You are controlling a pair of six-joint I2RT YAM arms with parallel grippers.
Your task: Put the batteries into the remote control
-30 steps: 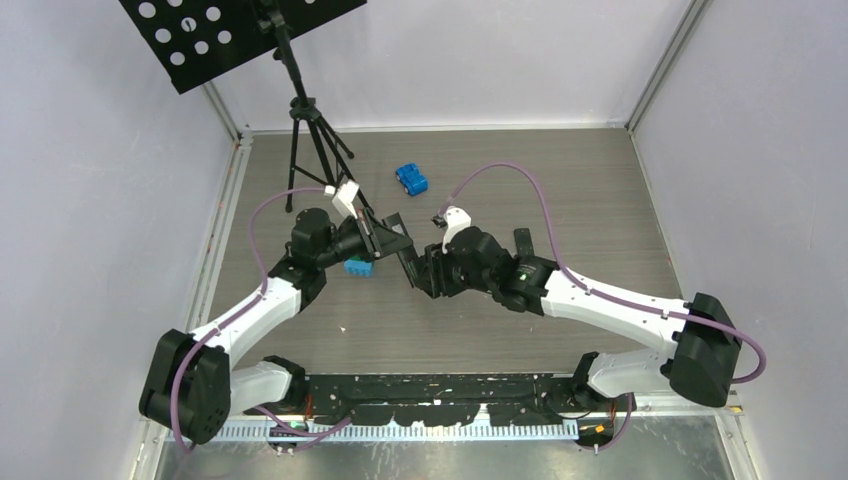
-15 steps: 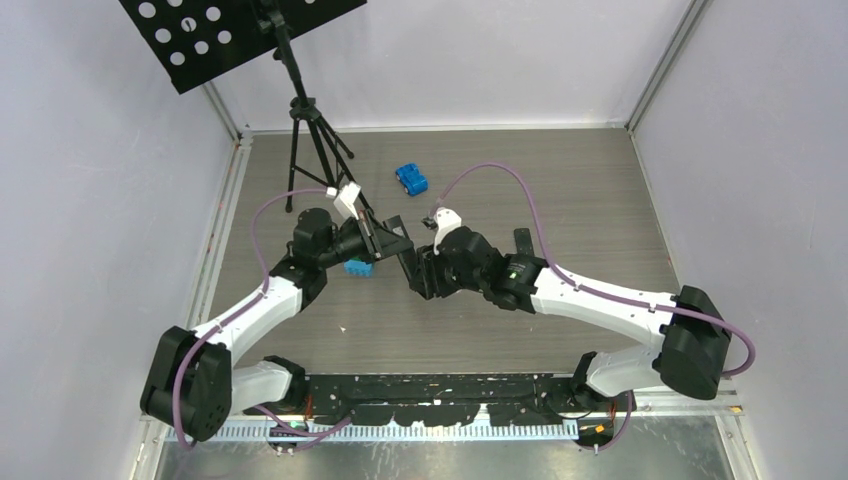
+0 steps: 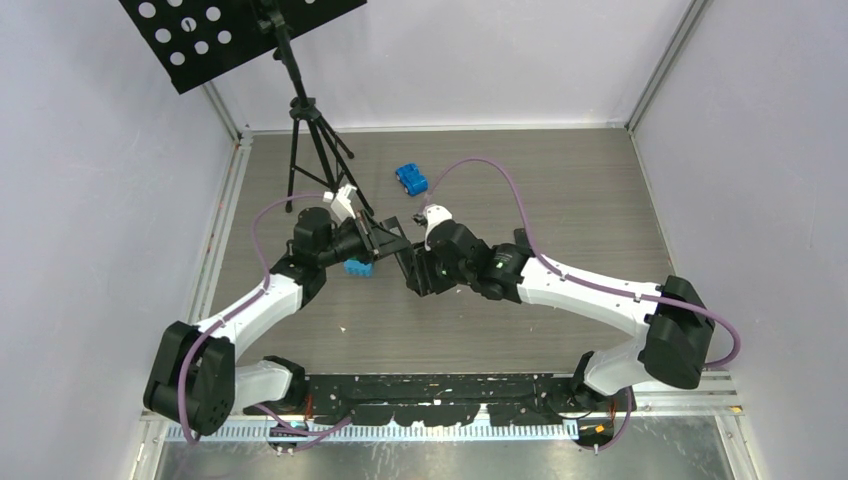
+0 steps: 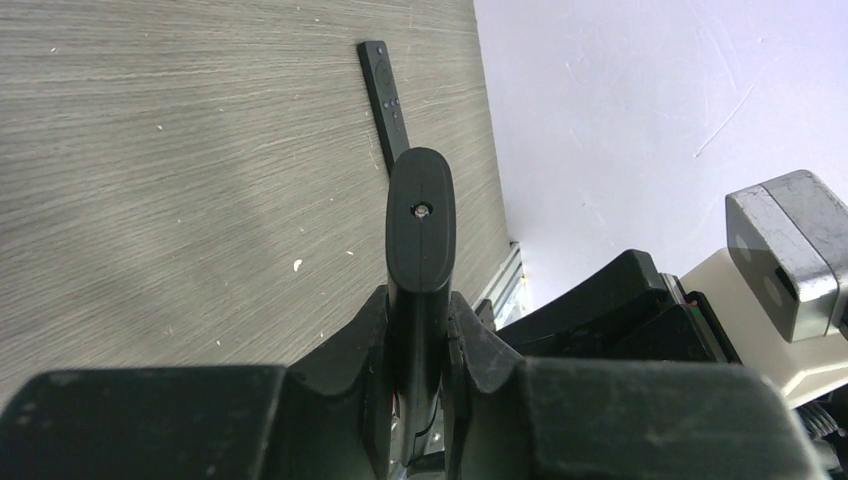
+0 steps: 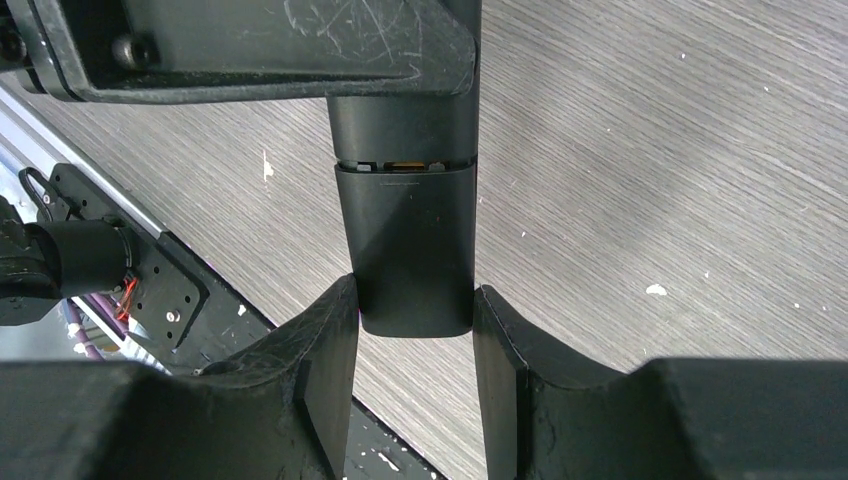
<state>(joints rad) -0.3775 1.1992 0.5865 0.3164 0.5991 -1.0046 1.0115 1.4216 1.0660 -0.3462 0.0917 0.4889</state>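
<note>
Remote control (image 5: pixel 405 240) is up off the table (image 3: pixel 560 190), held in the air near the table's middle between both arms. The left gripper (image 4: pixel 420 312) is clamped tight on one end. The right gripper (image 5: pixel 413 300) is closed round the other end, with both fingers (image 5: pixel 330 340) against the sides of the back cover.

Progress, my read: the cover is nearly home. A thin seam (image 5: pixel 400 163) is open with an orange-yellow glint inside, probably a battery. I can't see any loose batteries. What's left is to push the cover flush and set the remote down.

At 12 o'clock of the remote there's a blue block (image 3: pixel 411 179), and at 9 o'clock a second blue piece (image 3: pixel 358 267). At 11 o'clock is a tripod stand (image 3: pixel 305 130). A slim black bar with button marks (image 4: pixel 385 100) lies out on the table, right of the middle.

There's no readable writing, and a tiny mark under the seam is too small to make out.
</note>
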